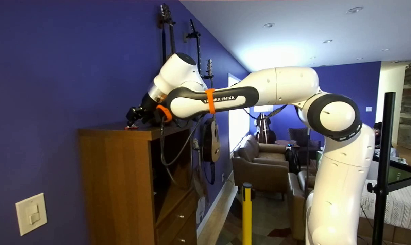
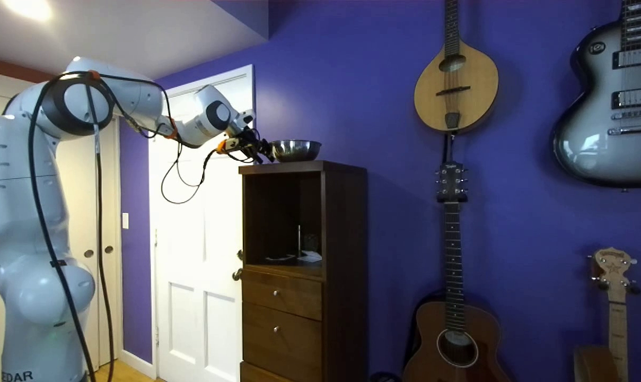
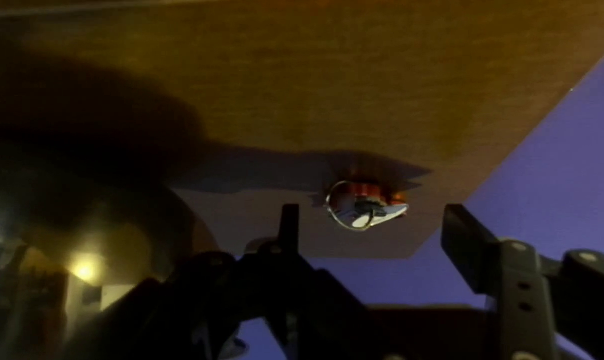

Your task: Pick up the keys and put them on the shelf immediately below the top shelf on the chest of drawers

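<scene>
The keys (image 3: 366,207), a small bunch with a metal ring, a silver key and red parts, lie on the flat brown top shelf (image 3: 306,100) of the chest of drawers (image 1: 117,183). In an exterior view they are a small red spot (image 1: 132,127) under the fingertips. My gripper (image 3: 371,217) is open in the wrist view, its fingers apart on either side of the keys, not visibly touching them. It also shows low over the cabinet top in an exterior view (image 2: 267,154). The shelf (image 2: 309,269) is the roof of the dark open compartment below.
A shiny metal bowl (image 2: 296,151) stands on the cabinet top beside the gripper; it fills the wrist view's lower left (image 3: 107,240). Papers (image 2: 310,257) and a thin upright object (image 2: 299,241) are in the compartment. A purple wall (image 1: 89,68) is close to the cabinet.
</scene>
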Action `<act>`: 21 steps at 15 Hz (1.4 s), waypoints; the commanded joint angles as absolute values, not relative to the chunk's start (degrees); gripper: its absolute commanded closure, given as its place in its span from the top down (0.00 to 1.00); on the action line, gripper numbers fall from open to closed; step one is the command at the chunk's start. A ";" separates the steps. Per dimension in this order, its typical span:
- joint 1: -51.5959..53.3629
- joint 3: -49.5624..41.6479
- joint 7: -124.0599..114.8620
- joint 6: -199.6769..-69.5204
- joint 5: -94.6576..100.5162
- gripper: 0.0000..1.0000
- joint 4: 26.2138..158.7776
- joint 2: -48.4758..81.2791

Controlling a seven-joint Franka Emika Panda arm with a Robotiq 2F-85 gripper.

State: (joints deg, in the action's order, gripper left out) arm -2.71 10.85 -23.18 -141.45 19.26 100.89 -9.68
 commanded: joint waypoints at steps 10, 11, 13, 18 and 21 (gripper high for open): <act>0.00 10.27 -24.58 -139.55 20.69 0.00 97.44 -8.73; 0.03 10.33 -24.60 -138.59 21.00 0.00 97.53 -9.11; -0.14 10.41 -25.00 -137.83 22.02 0.00 97.82 -9.66; 0.27 9.72 -19.00 -137.64 21.22 0.47 97.21 -9.10; 0.05 9.31 -16.57 -138.00 21.64 0.68 96.79 -8.41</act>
State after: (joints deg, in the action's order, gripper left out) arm -0.47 10.27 -18.71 -138.59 20.55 97.94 -9.16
